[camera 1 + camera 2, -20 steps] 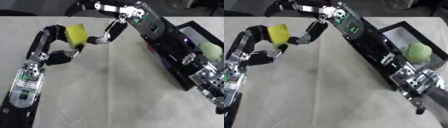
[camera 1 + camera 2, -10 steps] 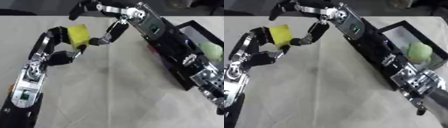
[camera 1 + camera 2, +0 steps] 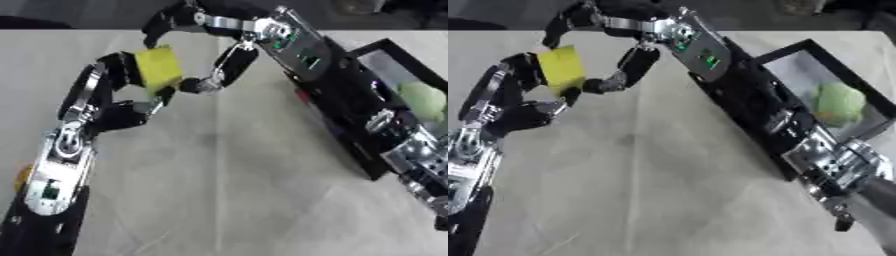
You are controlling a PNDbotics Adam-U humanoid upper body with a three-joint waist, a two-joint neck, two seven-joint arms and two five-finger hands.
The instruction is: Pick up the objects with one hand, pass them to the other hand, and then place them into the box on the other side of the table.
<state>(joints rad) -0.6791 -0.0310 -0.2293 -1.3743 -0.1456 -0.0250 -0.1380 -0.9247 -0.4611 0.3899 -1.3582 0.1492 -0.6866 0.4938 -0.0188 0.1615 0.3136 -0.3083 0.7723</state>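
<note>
Fingers of my left hand [image 3: 131,92] curl round the yellow block [image 3: 158,69]; my right hand [image 3: 188,30], fingers spread, has closed in over it, handover imminent, box [image 3: 868,131] beyond.

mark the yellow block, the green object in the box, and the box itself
yellow block [image 3: 158,67]: left eye view, its front face.
green object [image 3: 838,104]: right eye view, its middle.
box [image 3: 782,51]: right eye view, its far rim.

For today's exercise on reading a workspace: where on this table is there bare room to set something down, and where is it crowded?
The table is bare in the wide patch between the left arm and the black box. It is crowded at the top, where the left hand holds the yellow block and the right hand reaches in. The box holds a green object.
</note>
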